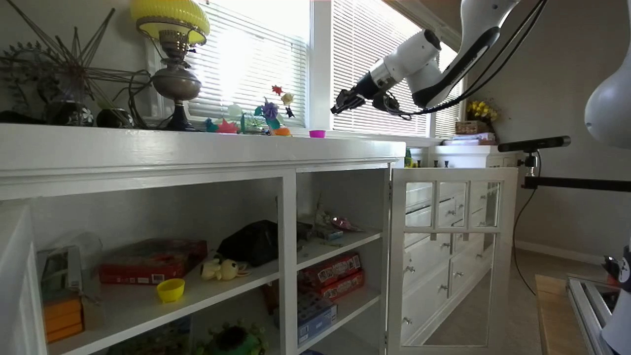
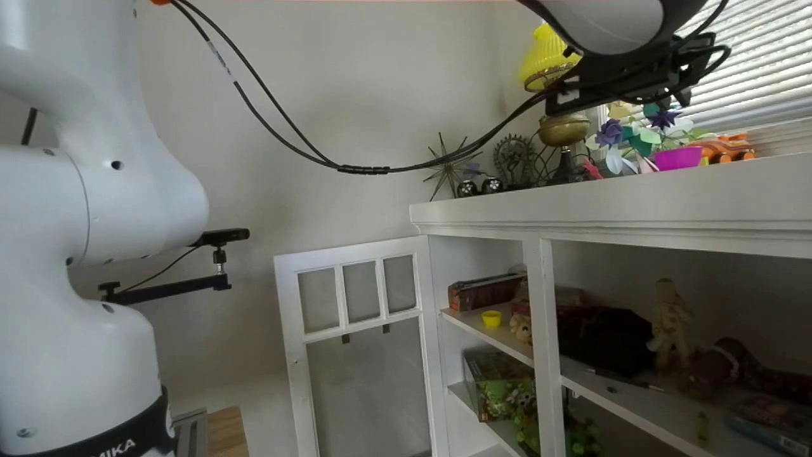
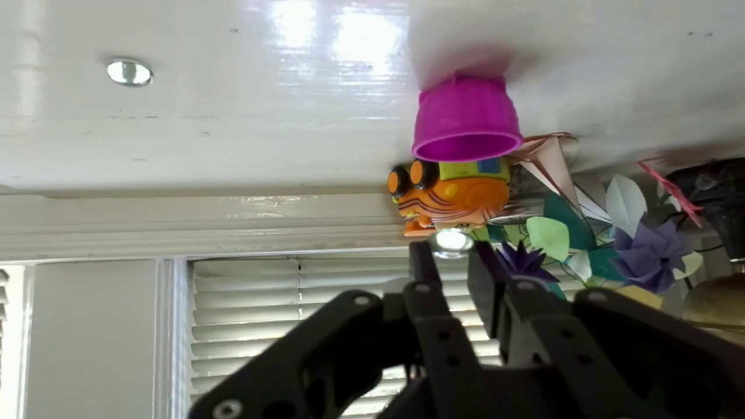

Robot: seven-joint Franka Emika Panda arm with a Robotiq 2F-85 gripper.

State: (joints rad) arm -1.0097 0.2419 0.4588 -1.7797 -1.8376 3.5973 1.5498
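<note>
My gripper (image 3: 452, 249) is shut on a small shiny clear pebble (image 3: 452, 240), pinched between the dark fingertips. The wrist picture is inverted, with the white cabinet top along its upper part. A similar shiny pebble (image 3: 129, 73) lies there on the white surface. A magenta cup (image 3: 467, 116) stands on the cabinet top, in front of an orange toy (image 3: 454, 201). In an exterior view the gripper (image 1: 335, 110) hangs in the air above and to the right of the magenta cup (image 1: 317, 133). The held pebble is too small to make out in both exterior views.
Paper flowers (image 3: 646, 256) and a yellow-shaded lamp (image 1: 172, 19) stand on the cabinet top (image 1: 197, 148) by the blinds. An open glass-paned door (image 1: 508, 256) swings out from the cabinet. Its shelves hold a yellow cup (image 1: 170, 290), boxes and toys. Cables (image 2: 365, 169) hang from the arm.
</note>
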